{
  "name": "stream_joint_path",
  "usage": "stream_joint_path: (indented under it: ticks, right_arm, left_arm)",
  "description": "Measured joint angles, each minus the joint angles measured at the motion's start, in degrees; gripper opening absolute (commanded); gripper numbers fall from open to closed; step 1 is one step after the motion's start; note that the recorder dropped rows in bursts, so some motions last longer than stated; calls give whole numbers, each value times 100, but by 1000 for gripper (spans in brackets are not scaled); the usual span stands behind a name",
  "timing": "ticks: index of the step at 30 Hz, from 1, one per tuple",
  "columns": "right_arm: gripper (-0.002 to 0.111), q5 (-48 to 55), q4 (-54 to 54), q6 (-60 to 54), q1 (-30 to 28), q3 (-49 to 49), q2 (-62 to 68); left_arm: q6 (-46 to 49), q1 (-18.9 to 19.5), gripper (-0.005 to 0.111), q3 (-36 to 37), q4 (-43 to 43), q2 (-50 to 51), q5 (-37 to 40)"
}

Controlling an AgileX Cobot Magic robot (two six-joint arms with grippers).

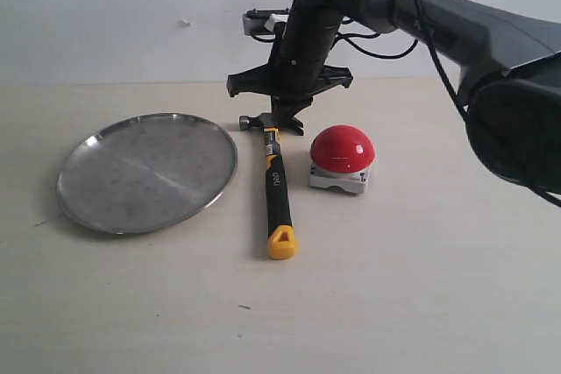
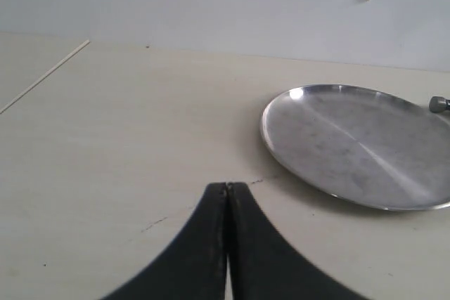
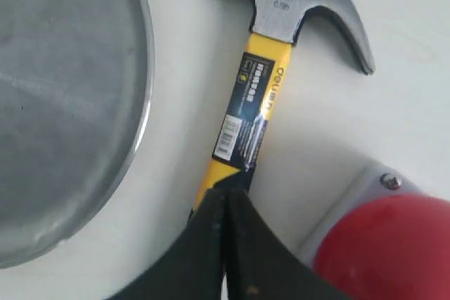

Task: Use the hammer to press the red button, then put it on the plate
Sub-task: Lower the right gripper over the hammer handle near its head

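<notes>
Exterior view, from the front edge back: nearest us is bare table (image 1: 421,304), then the hammer (image 1: 277,186), lying flat with its yellow looped end toward the camera and its dark head away from it. It lies in the lane between the plate (image 1: 131,172) on its left and the red button (image 1: 343,148) on its right, near both and, as far as we can tell, touching neither. That layout suits the task, we judge: a short swing one way reaches the button, a short carry the other way reaches the plate. Further back, the right gripper (image 1: 285,122) hangs just over the hammer's head end, its arm reaching in from the right. Behind it is a plain pale wall (image 1: 105,15).

The right wrist view shows that gripper's fingers (image 3: 207,251) pressed together with nothing between them, tips over the yellow-and-black handle; whether they touch it we cannot tell. We take this as lining up for the pick, so the jaws would need to spread before straddling the handle. The hammer is not yet picked up.

In the left wrist view the left gripper (image 2: 226,187) is likewise closed on nothing, well up over the table with the plate beyond it. It sits clear, we suppose, to leave the job to the other arm.
</notes>
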Motion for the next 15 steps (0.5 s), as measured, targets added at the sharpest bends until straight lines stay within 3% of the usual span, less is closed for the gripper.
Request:
stream_joint_path:
  ticks: [6,9,11,15]
  right_arm:
    - [19,14,-62,-35,0,-248,372]
    - [49,14,-77,-135,0,-248,495]
    - [59,14,-54,-231,0,-248,563]
    - [63,18,-40,-278,0,-248,655]
  left_arm:
    - [0,0,0,0,0,0,0]
    - [0,0,0,0,0,0,0]
    - [0,0,0,0,0,0,0]
    - [0,0,0,0,0,0,0]
